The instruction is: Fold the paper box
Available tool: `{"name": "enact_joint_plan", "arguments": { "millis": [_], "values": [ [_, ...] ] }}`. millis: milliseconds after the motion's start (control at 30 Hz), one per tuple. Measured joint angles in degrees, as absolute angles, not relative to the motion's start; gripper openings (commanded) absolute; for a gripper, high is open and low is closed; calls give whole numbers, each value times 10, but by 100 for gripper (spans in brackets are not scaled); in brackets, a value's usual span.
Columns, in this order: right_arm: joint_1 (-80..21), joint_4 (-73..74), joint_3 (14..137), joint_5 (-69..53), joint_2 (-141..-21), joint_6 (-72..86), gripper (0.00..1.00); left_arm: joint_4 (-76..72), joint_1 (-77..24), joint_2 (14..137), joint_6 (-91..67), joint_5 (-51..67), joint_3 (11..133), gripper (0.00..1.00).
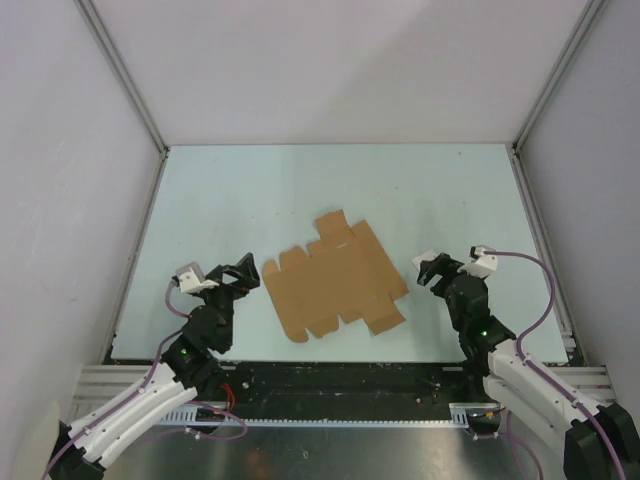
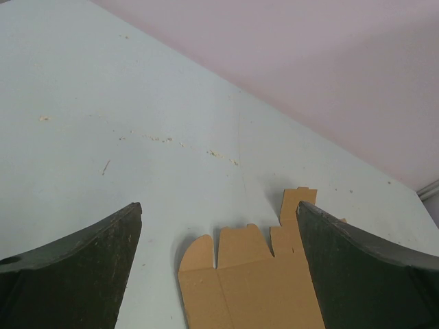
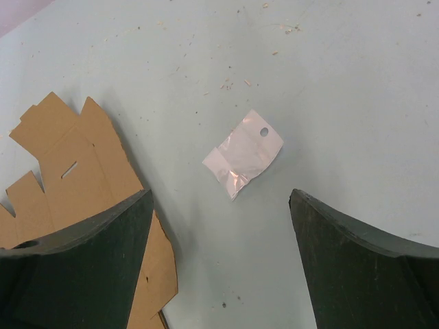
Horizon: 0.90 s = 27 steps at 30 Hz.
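The pale blue table carries the paper box, an unfolded flat brown sheet lying at its centre, between the two arms. The left gripper sits just beside the sheet's left edge, its fingers spread wide and grasping nothing. The right gripper sits near the sheet's right edge, fingers likewise spread wide and empty. A small clear plastic bag lies flat on the table in front of the right gripper, apart from the sheet.
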State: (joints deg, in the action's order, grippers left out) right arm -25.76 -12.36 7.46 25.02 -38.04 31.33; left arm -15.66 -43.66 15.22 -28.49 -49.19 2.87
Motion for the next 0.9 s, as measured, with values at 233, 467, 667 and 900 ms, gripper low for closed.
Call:
{"name": "enact_joint_plan", "arguments": {
  "millis": [233, 467, 667, 900],
  "values": [
    [-256, -123, 75, 246, -379, 313, 100, -157, -437, 152, -285, -492, 29, 100],
    [-245, -115, 75, 246, -348, 314, 100, -157, -437, 152, -285, -492, 29, 100],
    [-231, -132, 83, 214, -402, 311, 99, -157, -437, 153, -284, -481, 29, 100],
    [-230, -168, 170, 134, -581, 262, 96, -159, -437, 187, -274, -451, 29, 99]
  ]
}}
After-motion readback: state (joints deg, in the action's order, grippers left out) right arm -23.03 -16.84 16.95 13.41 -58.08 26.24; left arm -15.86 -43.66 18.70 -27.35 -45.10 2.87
